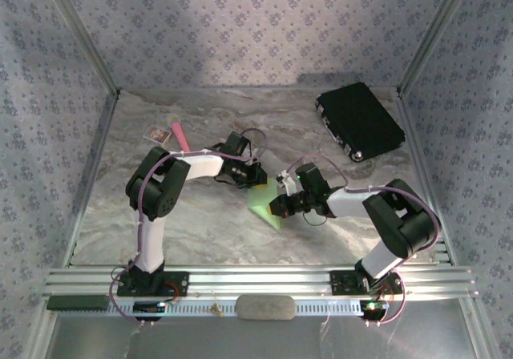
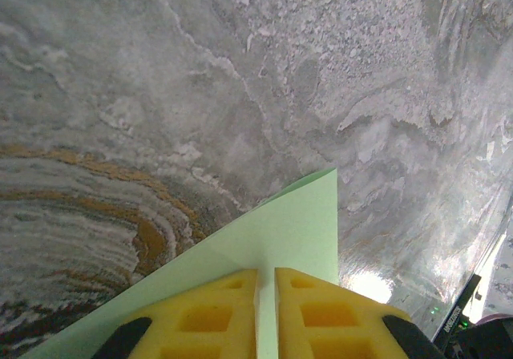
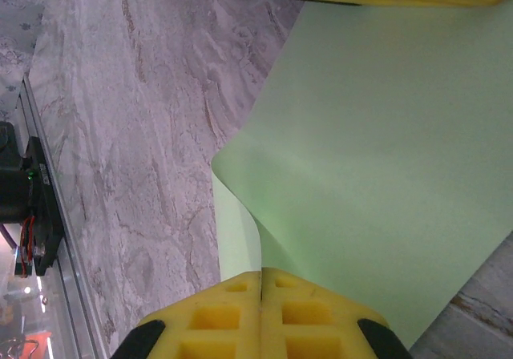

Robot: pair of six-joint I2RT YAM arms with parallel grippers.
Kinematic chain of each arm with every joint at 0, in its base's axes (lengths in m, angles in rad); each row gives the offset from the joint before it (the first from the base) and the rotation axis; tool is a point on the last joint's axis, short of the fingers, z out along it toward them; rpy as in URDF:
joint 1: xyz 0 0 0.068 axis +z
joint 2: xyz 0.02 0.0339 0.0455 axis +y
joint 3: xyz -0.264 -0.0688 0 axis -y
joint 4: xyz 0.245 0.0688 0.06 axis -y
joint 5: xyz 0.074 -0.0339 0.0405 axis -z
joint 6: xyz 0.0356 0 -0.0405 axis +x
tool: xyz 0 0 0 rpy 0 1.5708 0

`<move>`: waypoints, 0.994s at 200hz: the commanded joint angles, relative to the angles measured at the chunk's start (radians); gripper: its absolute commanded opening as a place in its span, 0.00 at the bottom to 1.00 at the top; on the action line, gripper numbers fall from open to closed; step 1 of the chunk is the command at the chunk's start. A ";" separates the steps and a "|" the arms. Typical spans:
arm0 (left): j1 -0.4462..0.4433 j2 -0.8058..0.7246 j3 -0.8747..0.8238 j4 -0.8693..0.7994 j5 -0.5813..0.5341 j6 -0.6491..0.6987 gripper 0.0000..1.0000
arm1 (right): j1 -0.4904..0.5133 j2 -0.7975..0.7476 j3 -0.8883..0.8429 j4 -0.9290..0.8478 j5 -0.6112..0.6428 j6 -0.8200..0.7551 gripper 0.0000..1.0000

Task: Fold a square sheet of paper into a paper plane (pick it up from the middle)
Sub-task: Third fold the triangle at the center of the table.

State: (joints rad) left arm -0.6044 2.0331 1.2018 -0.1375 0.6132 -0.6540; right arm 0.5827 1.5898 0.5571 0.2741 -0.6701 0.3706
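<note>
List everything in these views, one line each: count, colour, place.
sheet of paper: one, lime green, mid-table between the two grippers, curled
case: one, black, far right of the table
stick: one, pink with a yellowish tip, far left of the table
card: one, small, pale-edged, just left of the stick
oblong pad: one, grey, on the near rail between the arm bases
table: one, grey marbled, under everything
left gripper: one, yellow fingers, nearly shut, on top of the sheet of paper
right gripper: one, yellow fingers, shut on an edge of the sheet of paper
</note>
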 commanded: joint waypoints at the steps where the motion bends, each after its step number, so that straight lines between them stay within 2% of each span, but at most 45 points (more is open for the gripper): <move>1: -0.004 0.026 -0.018 -0.047 -0.044 0.027 0.13 | -0.009 0.016 0.023 0.004 -0.008 -0.002 0.01; 199: -0.003 0.021 -0.014 -0.059 -0.044 0.030 0.13 | -0.005 -0.006 -0.026 0.002 0.076 0.016 0.01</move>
State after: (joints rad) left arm -0.6044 2.0331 1.2018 -0.1387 0.6132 -0.6540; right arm 0.5762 1.6096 0.5503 0.2806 -0.6163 0.3710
